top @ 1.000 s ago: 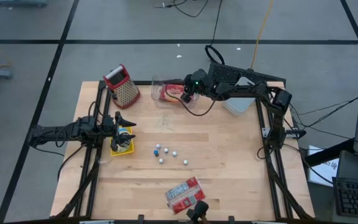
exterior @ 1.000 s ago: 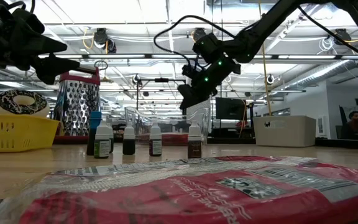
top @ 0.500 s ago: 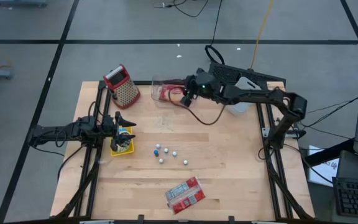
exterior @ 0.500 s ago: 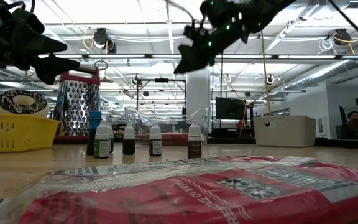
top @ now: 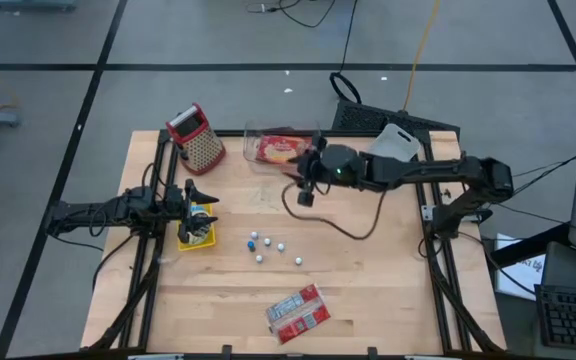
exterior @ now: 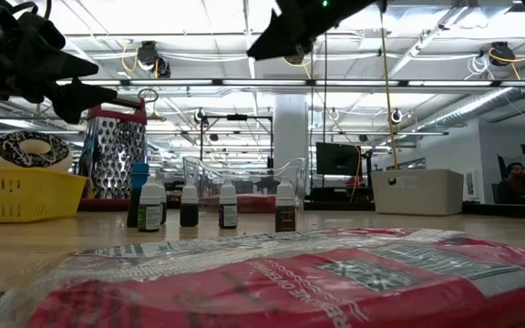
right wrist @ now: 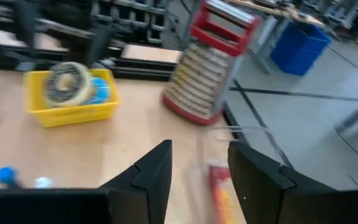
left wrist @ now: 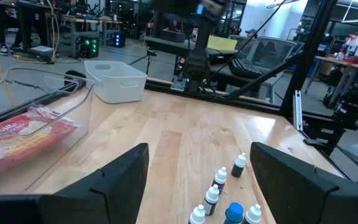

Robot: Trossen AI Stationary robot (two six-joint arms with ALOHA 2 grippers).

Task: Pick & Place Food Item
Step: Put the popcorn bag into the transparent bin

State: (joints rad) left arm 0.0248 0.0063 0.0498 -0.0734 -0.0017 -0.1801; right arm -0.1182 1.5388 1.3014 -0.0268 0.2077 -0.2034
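A red food packet (top: 276,148) lies flat in the clear container (top: 251,134) at the table's far edge; it also shows in the left wrist view (left wrist: 17,134) and in the right wrist view (right wrist: 219,186). A second red packet (top: 296,310) lies flat by the near edge (exterior: 290,273). My right gripper (top: 306,192) hangs high over the table, nearer than the container, open and with nothing between its fingers (right wrist: 197,180). My left gripper (top: 208,195) waits open at the left, above the yellow basket (top: 196,232).
A doughnut sits in the yellow basket (exterior: 21,191). A red-topped grater (top: 196,135) stands at the far left. Several small dropper bottles (top: 268,245) stand mid-table. A white bin (left wrist: 114,79) is at the far right, partly under my right arm.
My right gripper has drawn back from over the clear container toward the table's near edge and risen well above it, tipping up toward level. The red packet stays in the container.
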